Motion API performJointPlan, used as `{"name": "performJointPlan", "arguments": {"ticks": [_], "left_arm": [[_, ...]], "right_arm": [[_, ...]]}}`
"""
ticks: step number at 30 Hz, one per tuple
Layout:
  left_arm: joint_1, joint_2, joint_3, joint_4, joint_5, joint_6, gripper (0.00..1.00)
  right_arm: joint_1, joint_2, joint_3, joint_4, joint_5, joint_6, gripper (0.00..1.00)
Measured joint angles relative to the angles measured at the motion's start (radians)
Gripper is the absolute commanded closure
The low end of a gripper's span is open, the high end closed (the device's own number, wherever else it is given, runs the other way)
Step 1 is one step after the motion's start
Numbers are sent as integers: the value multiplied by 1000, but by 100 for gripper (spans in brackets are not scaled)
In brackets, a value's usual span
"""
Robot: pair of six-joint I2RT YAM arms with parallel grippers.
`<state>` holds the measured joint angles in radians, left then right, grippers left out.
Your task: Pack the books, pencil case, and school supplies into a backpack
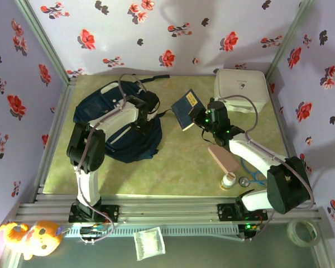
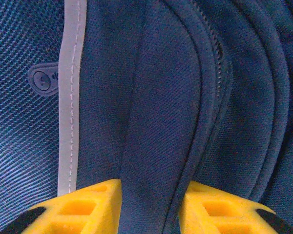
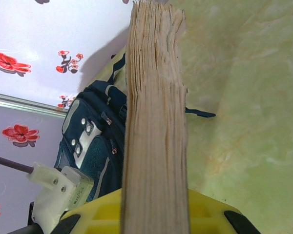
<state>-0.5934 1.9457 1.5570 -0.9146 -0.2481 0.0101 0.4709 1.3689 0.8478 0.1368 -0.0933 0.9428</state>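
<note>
Right gripper (image 3: pixel 155 209) is clamped on the book (image 3: pixel 156 122), which sticks out ahead of it; the pages probably flop, so gripping near the spine suits. Left gripper (image 2: pixel 151 207) straddles a soft backpack (image 2: pixel 151 97) fold, pinch unclear

Bright, even overhead light, soft shadows on the wall (image 1: pixel 156 33) behind the backpack (image 1: pixel 97 106), its weave sharp close up, book (image 3: pixel 156 122) slightly blurred.
</note>
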Motion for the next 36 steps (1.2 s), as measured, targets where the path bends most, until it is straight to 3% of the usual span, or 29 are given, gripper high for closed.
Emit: {"name": "performJointPlan", "arguments": {"ticks": [7, 19, 36], "left_arm": [[-8, 1, 0, -3, -4, 0, 73], [-12, -14, 25, -26, -10, -10, 100], [2, -305, 42, 53, -82, -106, 100]], "right_arm": [[-1, 8, -2, 14, -4, 5, 92], [-8, 17, -15, 23, -15, 8, 90], [-15, 17, -32, 73, -80, 6, 91]]}}
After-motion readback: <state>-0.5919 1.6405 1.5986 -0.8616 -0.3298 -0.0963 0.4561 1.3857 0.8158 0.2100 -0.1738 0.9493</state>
